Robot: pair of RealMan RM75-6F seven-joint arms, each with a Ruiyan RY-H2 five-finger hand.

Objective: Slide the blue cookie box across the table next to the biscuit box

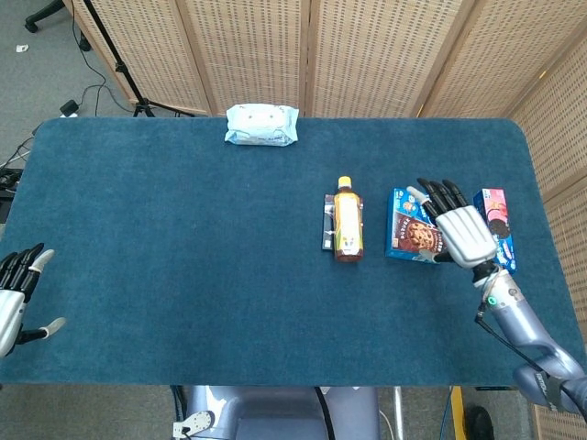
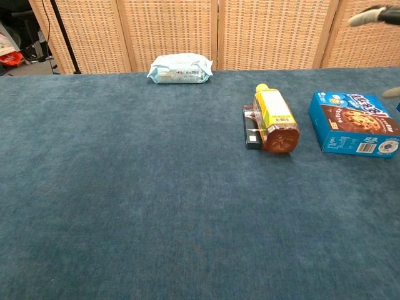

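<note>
1. Flat blue cardboard cookie box (image 1: 413, 237) lies just beside the blue-and-pink biscuit box (image 1: 496, 226).
2. Right hand (image 1: 463, 231) hovers fingers spread, holding nothing; dropping carelessly, it'd probably knock either box askew.
3. Left hand (image 1: 11, 302) idles empty, fingers apart.

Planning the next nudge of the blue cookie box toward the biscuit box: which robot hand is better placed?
The right robot hand: it hovers open over the gap between the blue cookie box and the biscuit box. The left robot hand sits at the table's far opposite edge.
</note>
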